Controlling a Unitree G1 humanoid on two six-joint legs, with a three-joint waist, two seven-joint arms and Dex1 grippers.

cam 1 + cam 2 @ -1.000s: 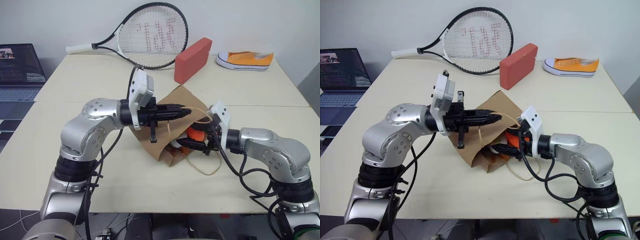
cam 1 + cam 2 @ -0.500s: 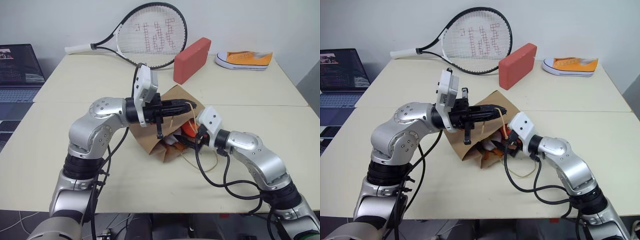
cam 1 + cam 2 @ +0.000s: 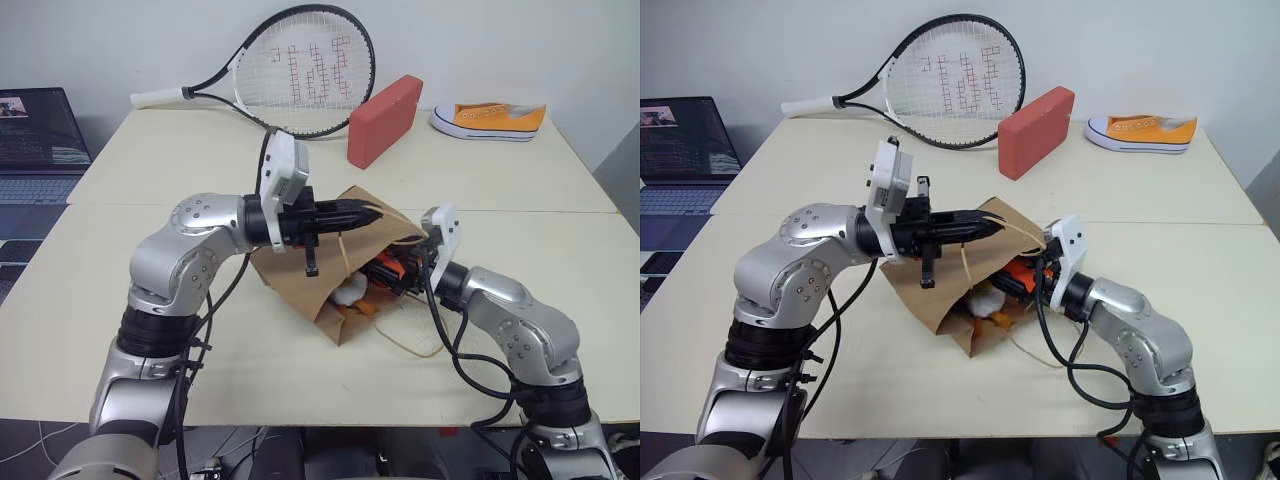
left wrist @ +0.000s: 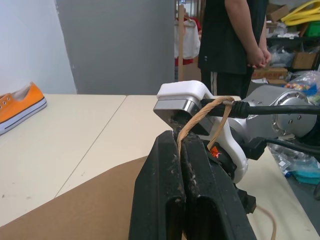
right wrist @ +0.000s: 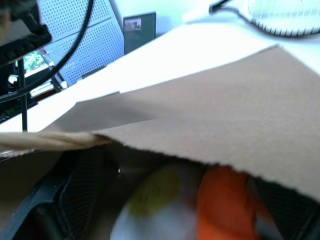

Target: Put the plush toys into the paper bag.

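My left gripper's [image 3: 368,212] fingers are pinched tight on the paper bag's [image 3: 300,280] cord handle [image 4: 200,117], holding its mouth up. My right gripper [image 3: 385,275] has wide-open fingers just inside the mouth. I see the egg toy [image 3: 349,290] and the carrot toy [image 5: 220,205] in the bag on the table [image 3: 150,180].

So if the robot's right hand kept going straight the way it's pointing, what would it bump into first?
Most likely the plush toys. The right gripper points into the open mouth of the paper bag, its fingers spread either side of the white egg and orange carrot. Past them it would probably reach the bag's paper wall, though depth is hard to judge.
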